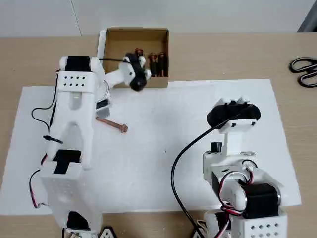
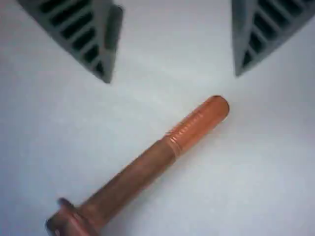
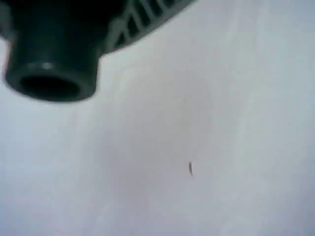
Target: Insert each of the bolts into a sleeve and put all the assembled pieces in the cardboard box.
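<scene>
A copper bolt (image 2: 147,167) lies on the white sheet, its flanged head pointing away from the cardboard box. My left gripper (image 2: 172,54) hangs open just above the bolt's threaded tip, with both grey fingers clear of it. From above, the bolt (image 1: 112,124) lies beside the left arm, under the left gripper (image 1: 102,106). My right gripper (image 3: 93,29) is shut on a black sleeve (image 3: 49,69), held low over bare sheet with its open bore showing. The sleeve (image 1: 216,147) also shows beneath the right wrist. The cardboard box (image 1: 115,37) at the back holds several assembled pieces (image 1: 152,63).
A white paper sheet (image 1: 148,168) covers the middle of the wooden table. Scissors (image 1: 304,71) lie at the far right edge, off the sheet. A black cable (image 1: 178,168) loops from the right arm across the sheet.
</scene>
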Available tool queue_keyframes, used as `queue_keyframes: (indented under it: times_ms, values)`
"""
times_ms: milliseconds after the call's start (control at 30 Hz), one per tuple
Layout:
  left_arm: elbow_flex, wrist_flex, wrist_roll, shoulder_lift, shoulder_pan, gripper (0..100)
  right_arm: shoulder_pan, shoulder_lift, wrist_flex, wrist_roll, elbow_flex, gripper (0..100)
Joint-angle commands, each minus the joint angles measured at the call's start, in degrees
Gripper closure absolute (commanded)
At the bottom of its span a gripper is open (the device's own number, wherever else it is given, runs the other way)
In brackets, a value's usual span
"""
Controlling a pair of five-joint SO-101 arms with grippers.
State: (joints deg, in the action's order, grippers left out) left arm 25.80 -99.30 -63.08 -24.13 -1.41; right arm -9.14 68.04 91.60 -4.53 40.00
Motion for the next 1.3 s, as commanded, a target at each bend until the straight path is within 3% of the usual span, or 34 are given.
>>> queue_keyframes:
  times_ms: [0,533,1267]
  values:
    - [-0.1,-1.1,-6.2,3.2,-0.7,80,0.5,0.0,-1.5,-0.4,-0.2,99.6]
    - [-0.9,-0.9,-20.7,-2.2,0.0,80,0.6,0.0,-1.5,-0.4,-0.2,99.6]
    - [-7.2,1.8,-26.1,-6.4,6.9,80,0.6,0.0,-1.5,-0.4,-0.2,99.6]
